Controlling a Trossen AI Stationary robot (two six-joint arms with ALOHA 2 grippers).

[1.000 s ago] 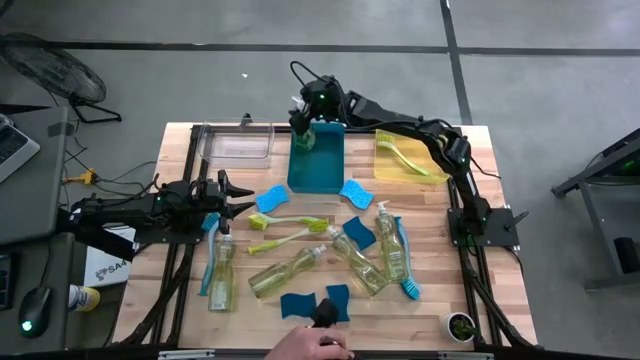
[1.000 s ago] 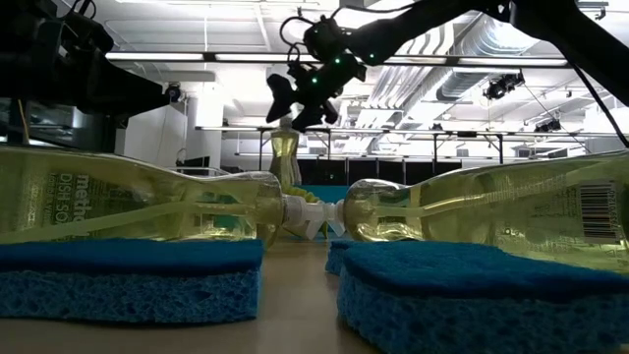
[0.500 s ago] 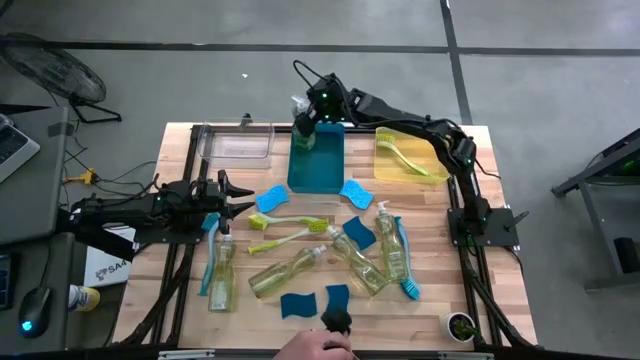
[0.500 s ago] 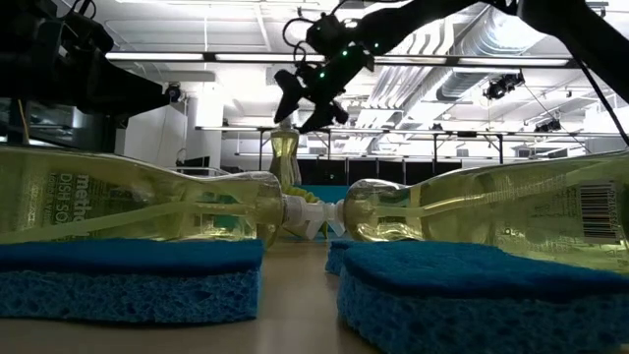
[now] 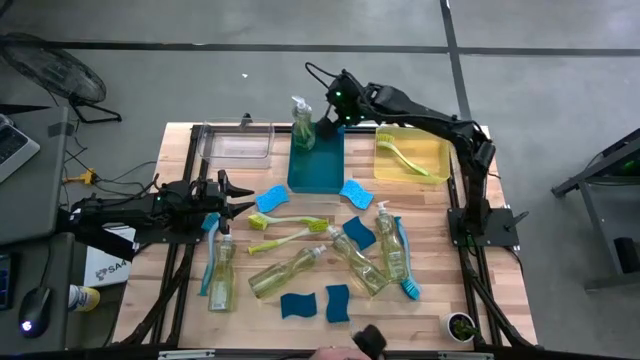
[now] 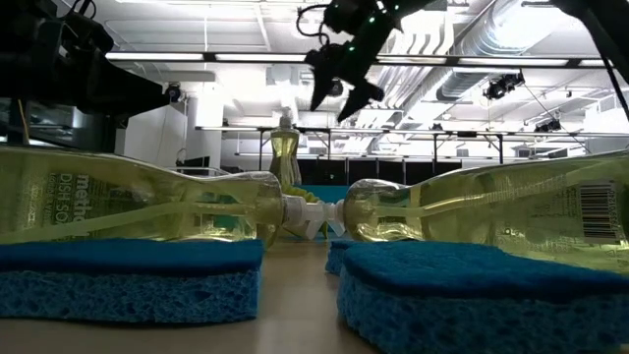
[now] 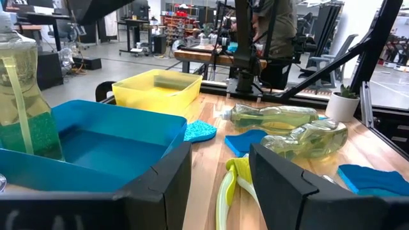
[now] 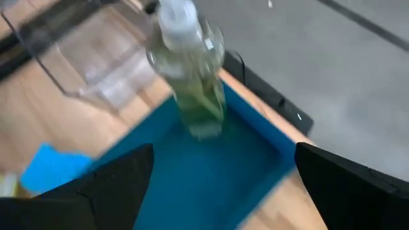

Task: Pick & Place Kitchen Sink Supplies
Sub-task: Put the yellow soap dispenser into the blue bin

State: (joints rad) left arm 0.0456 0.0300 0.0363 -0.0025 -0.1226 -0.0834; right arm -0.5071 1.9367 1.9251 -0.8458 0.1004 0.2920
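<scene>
A clear pump bottle of yellow-green soap [image 5: 302, 126] stands upright on its base in the far left corner of the teal bin [image 5: 320, 168]. My right gripper [image 5: 330, 110] hangs open above and to the right of the bottle [image 8: 189, 67], slanting down and touching nothing. It also shows high in the low view [image 6: 332, 102]. My left gripper [image 5: 240, 197] waits level at the table's left, open, with nothing between its fingers [image 7: 160, 185]. Several more soap bottles [image 5: 285, 270], blue sponges [image 5: 360, 233] and brushes [image 5: 290, 221] lie on the table.
A clear bin [image 5: 238, 143] stands left of the teal bin. At the far right, a yellow bin [image 5: 432, 150] holds a lime brush [image 5: 404, 155]. A person's hand [image 5: 335, 353] with a dark object shows at the near edge. A small plant pot [image 5: 459, 325] sits near right.
My right gripper has risen from the bottle's pump and drawn off toward the table's right, tipping more steeply downward. The bottle stays upright in the teal bin. The hand at the near edge has slid to the right and partly out of view.
</scene>
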